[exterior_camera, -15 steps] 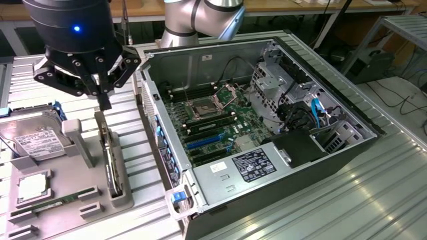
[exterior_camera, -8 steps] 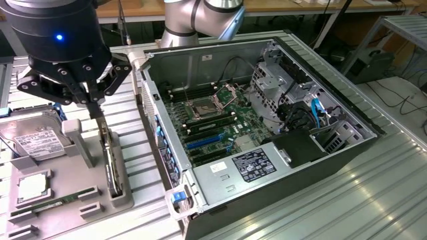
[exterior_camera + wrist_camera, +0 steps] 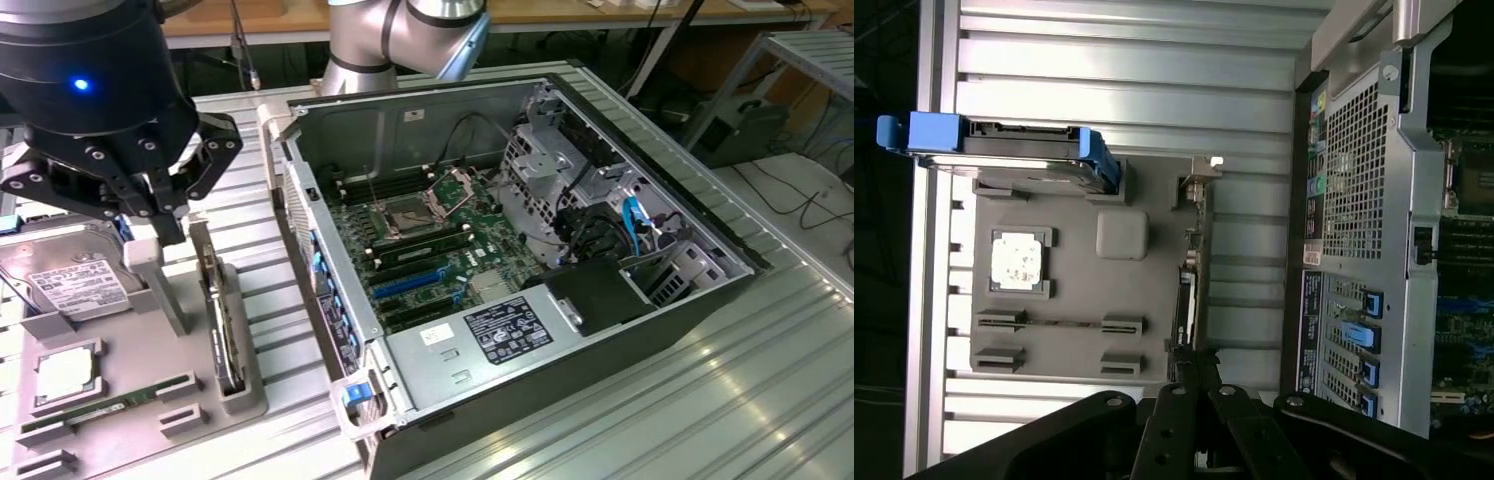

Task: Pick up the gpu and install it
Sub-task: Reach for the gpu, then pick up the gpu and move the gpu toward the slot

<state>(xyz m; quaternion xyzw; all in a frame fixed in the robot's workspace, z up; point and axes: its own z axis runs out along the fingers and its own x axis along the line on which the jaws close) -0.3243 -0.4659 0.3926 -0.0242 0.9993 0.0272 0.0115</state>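
Pincer [image 3: 151, 218] is hanging closed over the gray tray [image 3: 134, 362], its black fingers pressing together with nothing showing between them. In the exterior view it is hovering above the tray's upright post [image 3: 160, 290], toward that view's left of the gpu [image 3: 224, 325]. The gpu is standing on edge in a slot along the tray's side nearest the case [image 3: 387, 130], with its metal bracket facing up, and is lying between the post and the case. In the wrist view the pincer [image 3: 1192, 380] is lining up with one end of the gpu [image 3: 1188, 285], which is showing edge-on as a thin strip beside the case's perforated back panel [image 3: 1354, 180]; whether they are touching cannot be told.

A hard drive [image 3: 74, 285] with a white label and blue rails is sitting at the tray's far end, a CPU [image 3: 64, 372] is resting in a square pocket beside it, and a RAM stick [image 3: 100, 408] is standing on edge between two small holders. The case is lying on its side, open, on the ribbed metal table [image 3: 694, 400], exposing the motherboard [image 3: 427, 250] with blue slots and a labeled power supply [image 3: 507, 330]. The arm [image 3: 400, 40] is rising behind the case.
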